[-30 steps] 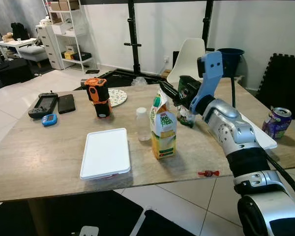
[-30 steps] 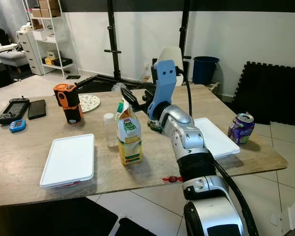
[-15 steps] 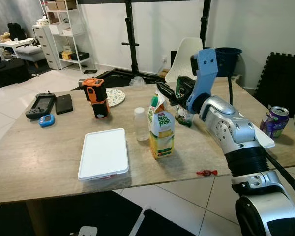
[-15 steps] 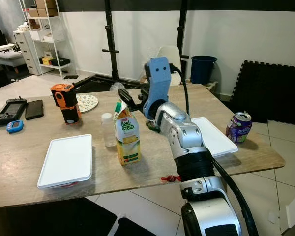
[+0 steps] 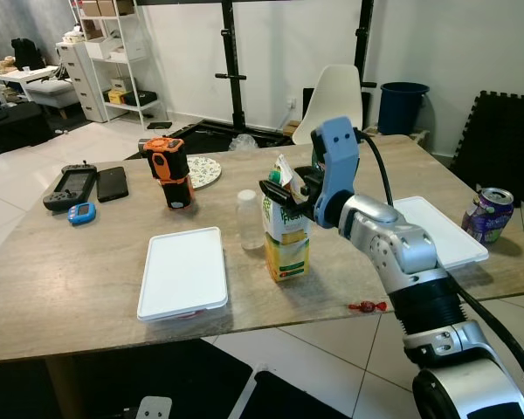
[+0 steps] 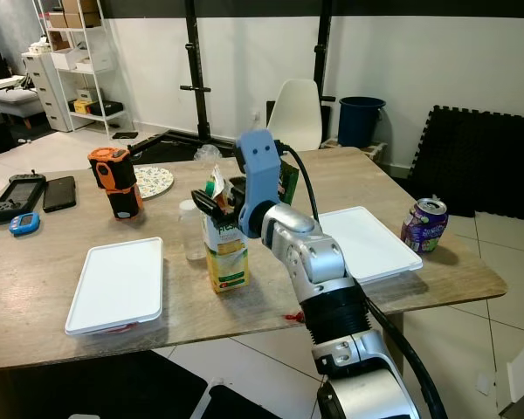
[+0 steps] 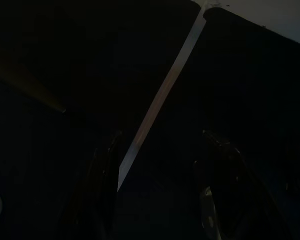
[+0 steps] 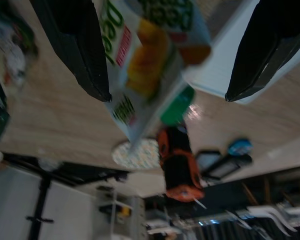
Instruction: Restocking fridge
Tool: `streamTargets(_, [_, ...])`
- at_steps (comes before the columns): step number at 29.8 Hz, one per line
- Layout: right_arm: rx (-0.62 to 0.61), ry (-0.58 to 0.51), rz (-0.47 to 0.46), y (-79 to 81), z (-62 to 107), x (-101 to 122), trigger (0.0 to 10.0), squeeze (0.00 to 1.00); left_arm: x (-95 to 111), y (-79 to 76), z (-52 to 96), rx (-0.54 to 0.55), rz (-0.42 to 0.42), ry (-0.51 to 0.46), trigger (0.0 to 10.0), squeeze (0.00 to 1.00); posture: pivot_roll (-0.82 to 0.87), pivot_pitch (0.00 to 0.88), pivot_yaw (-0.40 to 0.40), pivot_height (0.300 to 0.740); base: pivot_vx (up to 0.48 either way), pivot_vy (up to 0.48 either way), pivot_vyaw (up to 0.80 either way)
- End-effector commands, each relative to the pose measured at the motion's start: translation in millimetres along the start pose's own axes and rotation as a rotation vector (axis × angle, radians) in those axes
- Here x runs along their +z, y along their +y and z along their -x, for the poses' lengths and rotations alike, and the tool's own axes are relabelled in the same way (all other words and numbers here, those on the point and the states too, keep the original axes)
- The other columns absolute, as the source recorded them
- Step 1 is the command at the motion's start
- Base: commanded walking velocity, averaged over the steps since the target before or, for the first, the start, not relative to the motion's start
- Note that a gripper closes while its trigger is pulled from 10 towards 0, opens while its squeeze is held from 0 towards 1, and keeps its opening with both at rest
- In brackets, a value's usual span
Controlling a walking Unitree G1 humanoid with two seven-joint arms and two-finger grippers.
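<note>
juice carton [image 5: 287,243] on table [image 5: 87,288], bottle [image 5: 250,220] left

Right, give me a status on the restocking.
Done: nothing visibly. In hand: the right gripper is open around the top of the juice carton, not closed on it. Left: the carton, the plastic bottle and the can stand on the table.

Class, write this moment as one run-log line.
right gripper: open, straddling juice carton top | carton: upright on table, ungrasped | left gripper: idle, dark
</note>
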State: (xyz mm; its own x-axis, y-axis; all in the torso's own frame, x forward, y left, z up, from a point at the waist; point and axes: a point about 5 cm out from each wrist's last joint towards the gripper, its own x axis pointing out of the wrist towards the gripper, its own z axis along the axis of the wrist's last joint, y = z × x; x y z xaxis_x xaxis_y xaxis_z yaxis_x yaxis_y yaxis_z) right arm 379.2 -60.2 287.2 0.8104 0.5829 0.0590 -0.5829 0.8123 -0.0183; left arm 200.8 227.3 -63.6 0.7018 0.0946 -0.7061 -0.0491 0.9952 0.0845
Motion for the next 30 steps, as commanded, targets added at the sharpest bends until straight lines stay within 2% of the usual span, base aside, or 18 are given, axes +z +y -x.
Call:
streamTargets(1, [-0.017,0.030,0.000,3.7,-2.4,-7.8,10.0,0.00,-4.3,5.7,2.1,0.027,0.019,0.006,10.0,0.00,-0.11,0.102,0.027,0.740,0.000,0.000,0.00])
streamTargets(10, [-0.046,0.039,0.019,4.7,-5.1,-15.8,10.0,0.00,-3.8,3.6,2.0,0.026,0.024,-0.003,10.0,0.00,-0.11,0.104,0.032,0.740,0.000,0.000,0.00])
streamTargets(15, [-0.020,-0.006,0.004,5.4,-7.6,-10.9,10.0,0.00,-1.4,1.9,1.2,0.013,0.006,-0.008,10.0,0.00,-0.11,0.102,0.023,0.740,0.000,0.000,0.00])
streamTargets(21, [0.012,-0.043,0.068,-0.4,-10.9,-1.4,10.0,0.00,0.2,2.4,1.0,0.018,0.009,-0.014,10.0,0.00,-0.12,0.108,0.036,0.740,0.000,0.000,0.00])
streamTargets(25, [0.025,-0.032,0.134,-12.1,-9.1,1.8,10.0,0.00,-0.2,3.3,1.1,0.024,0.004,-0.010,10.0,0.00,-0.11,0.111,0.034,0.740,0.000,0.000,0.00])
streamTargets(30, [0.013,-0.026,0.153,-21.4,-7.1,2.1,10.0,0.00,-0.9,3.7,1.4,0.026,0.004,-0.009,10.0,0.00,-0.11,0.112,0.030,0.740,0.000,0.000,0.00])
